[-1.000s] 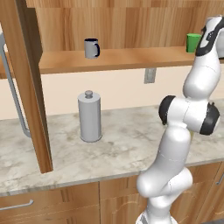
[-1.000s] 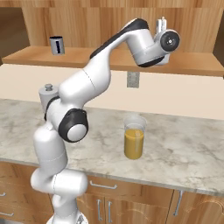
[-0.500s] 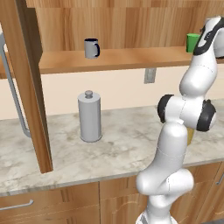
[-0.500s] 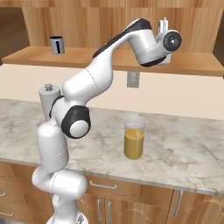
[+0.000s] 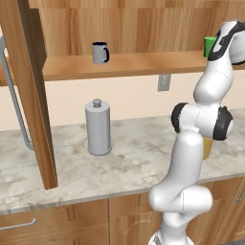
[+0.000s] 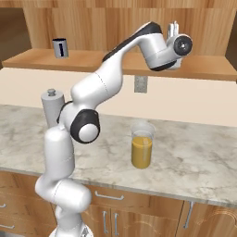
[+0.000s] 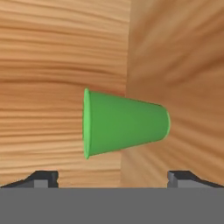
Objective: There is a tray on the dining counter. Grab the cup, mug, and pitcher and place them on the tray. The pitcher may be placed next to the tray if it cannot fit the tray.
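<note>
1. Cup (image 7: 124, 122): small bright green tapered tumbler, no handle, standing on the wooden shelf (image 5: 129, 64) at its right end, close to the back panel. In the hand view it lies sideways across the picture, wide rim to the left and narrow base to the right, because the hand is rolled; the cup itself appears upright on the shelf.

2. Handling, as a judgement: it looks light, rigid and smooth-walled, so it could slip or tip if nudged at the rim. The sensible hold is across the mid-wall, one finger either side, below the flared rim.

3. Gripper (image 7: 112, 178): raised to shelf height and pointed at the cup. Jaws stand wide open and hold nothing; the two dark fingertips (image 7: 43, 178) sit either side of the cup, short of it, not touching.

4. Mug (image 5: 100, 52): grey with a dark rim and handle, on the same shelf, well to the left of the cup, untouched.

5. Pitcher (image 6: 142, 145): clear glass, part full of orange-yellow liquid, upright on the marbled table (image 6: 194, 162) below the shelf, near the arm's elbow. It looks heavier and breakable; spilling is a risk.

6. Grey metal cylinder (image 5: 98, 127) with a knob stands on the table further left, apart from the pitcher.

7. Progress: none of the three items has been taken up.
</note>
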Motion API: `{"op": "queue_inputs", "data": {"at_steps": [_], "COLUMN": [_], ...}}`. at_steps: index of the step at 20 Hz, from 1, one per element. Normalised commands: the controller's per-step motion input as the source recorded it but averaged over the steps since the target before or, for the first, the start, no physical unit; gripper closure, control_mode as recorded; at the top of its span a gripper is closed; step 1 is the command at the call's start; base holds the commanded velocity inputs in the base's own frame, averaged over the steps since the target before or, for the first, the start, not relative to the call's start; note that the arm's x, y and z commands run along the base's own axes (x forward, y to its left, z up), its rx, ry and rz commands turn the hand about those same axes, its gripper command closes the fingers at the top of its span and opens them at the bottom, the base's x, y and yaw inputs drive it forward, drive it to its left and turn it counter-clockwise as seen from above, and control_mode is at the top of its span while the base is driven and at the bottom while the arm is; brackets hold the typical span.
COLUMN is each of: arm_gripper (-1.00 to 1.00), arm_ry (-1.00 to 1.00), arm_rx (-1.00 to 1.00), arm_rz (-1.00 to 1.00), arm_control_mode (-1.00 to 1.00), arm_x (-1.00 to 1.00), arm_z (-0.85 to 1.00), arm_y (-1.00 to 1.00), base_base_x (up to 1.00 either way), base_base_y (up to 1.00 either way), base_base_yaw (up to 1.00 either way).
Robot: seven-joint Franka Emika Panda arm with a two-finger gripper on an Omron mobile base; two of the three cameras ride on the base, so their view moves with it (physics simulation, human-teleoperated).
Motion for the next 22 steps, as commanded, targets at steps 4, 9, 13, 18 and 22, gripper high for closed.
{"op": "queue_inputs", "data": {"at_steps": [4, 9, 13, 18, 22], "arm_gripper": [-1.00, -1.00, -1.00, -1.00, -1.00], "arm_ry": [0.00, 0.01, 0.08, 0.16, 0.15], "arm_rx": [0.00, 0.00, 0.00, 0.00, 0.00], "arm_rz": [-0.05, -0.01, 0.00, 0.00, 0.00], "arm_control_mode": [-1.00, -1.00, -1.00, -1.00, -1.00], "arm_x": [0.48, 0.33, 0.19, 0.09, 0.10], "arm_z": [0.00, 0.00, 0.00, 0.00, 0.00], "arm_y": [-0.02, -0.28, -0.29, -0.12, -0.03], "base_base_x": [0.00, 0.00, 0.00, 0.00, 0.00], "base_base_y": [0.00, 0.00, 0.00, 0.00, 0.00], "base_base_yaw": [0.00, 0.00, 0.00, 0.00, 0.00]}}
